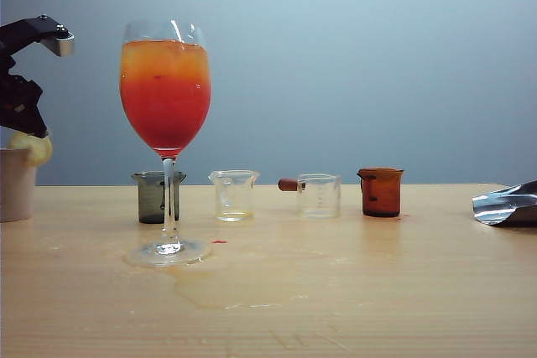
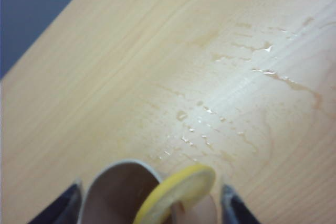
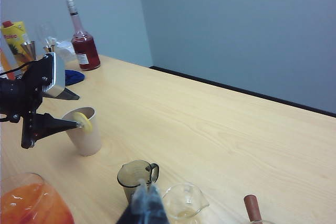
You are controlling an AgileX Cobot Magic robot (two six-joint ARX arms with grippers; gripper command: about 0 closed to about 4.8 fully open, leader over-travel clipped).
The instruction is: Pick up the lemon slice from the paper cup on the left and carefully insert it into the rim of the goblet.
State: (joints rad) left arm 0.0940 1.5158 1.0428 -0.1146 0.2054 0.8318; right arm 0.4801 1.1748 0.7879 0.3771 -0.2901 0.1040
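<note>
The paper cup (image 1: 15, 184) stands at the far left of the table, with the lemon slice (image 1: 38, 148) leaning up out of its rim. My left gripper (image 1: 52, 90) is open right above them; one finger is high and the other reaches down beside the slice. In the left wrist view the lemon slice (image 2: 178, 192) and cup (image 2: 118, 195) sit between the spread fingertips (image 2: 233, 208), untouched. The goblet (image 1: 165, 90), holding a red-to-orange drink, stands to the right of the cup. My right gripper (image 3: 147, 208) is shut and holds nothing. It hangs high above the beakers, at the top edge of the exterior view.
Behind the goblet stands a row of a dark grey beaker (image 1: 158, 197), a clear beaker (image 1: 233, 194), a clear one with a brown handle (image 1: 317, 195) and an orange-brown one (image 1: 381, 192). A foil pouch (image 1: 508, 205) lies far right. Liquid (image 1: 226, 291) is spilled by the goblet's foot.
</note>
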